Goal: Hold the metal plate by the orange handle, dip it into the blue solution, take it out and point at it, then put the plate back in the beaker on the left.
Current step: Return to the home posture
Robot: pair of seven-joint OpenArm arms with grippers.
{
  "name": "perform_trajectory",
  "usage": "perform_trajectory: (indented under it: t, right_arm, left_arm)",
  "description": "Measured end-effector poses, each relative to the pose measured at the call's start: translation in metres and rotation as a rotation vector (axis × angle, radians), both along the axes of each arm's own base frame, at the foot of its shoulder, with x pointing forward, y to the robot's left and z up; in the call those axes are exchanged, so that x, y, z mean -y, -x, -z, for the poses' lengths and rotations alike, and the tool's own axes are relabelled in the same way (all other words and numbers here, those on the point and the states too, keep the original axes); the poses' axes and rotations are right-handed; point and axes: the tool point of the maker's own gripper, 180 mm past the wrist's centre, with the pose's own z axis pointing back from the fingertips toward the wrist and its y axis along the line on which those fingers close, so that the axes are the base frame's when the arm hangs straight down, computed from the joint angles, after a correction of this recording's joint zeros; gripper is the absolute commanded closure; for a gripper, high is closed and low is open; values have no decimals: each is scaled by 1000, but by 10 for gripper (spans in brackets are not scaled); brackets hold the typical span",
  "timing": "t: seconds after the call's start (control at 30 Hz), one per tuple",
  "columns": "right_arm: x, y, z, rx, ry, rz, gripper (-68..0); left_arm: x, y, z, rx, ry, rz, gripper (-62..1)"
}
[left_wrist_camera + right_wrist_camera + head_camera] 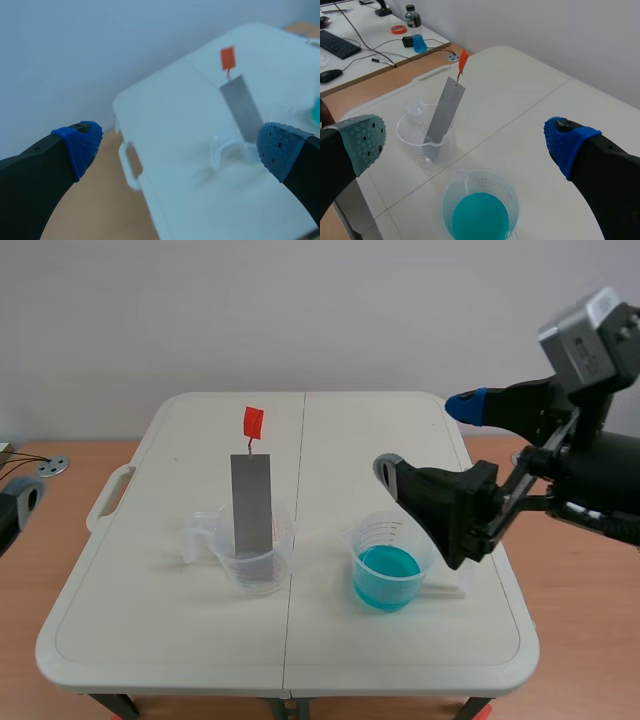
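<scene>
A grey metal plate [250, 505] with an orange handle [254, 421] stands leaning in a clear beaker [252, 562] left of the table's middle. To its right sits a beaker of blue solution [388, 568]. My right gripper [427, 437] hangs open above and just right of the blue beaker, holding nothing. In the right wrist view the plate [444, 112] and the blue solution [480, 217] lie ahead between its open fingers [567, 142]. My left gripper [179, 150] is open off the table's left side, well away from the plate [242, 107].
The white folding table [400, 670] has a carry handle [108, 498] on its left edge. A desk beyond it bears a keyboard [337, 44], a mouse [330, 75], a bottle [414, 27] and cables. A round metal fitting [55, 466] lies at the far left.
</scene>
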Motion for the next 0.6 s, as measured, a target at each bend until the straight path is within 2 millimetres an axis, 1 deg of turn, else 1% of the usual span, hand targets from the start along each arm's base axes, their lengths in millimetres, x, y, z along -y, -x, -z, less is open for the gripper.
perform_trajectory:
  t: [0.1,0.17,0.3,0.4,0.5,0.6]
  right_arm:
    - [8,13,-3,-2,13,22,-663]
    - [11,21,-5,-7,15,30,-663]
    - [16,36,-8,-21,26,46,-663]
    - [20,45,-7,-40,35,54,-663]
    - [25,52,-2,-66,45,66,-663]
    - [29,59,-2,-72,34,77,-663]
  left_arm:
    - [21,2,-11,23,32,53,-623]
    - [32,5,-11,14,57,76,-623]
    - [45,7,-6,-7,95,107,-623]
    - [49,5,-9,8,107,118,-623]
    - [49,0,-14,35,104,117,-623]
    - [49,-3,-18,54,104,118,-623]
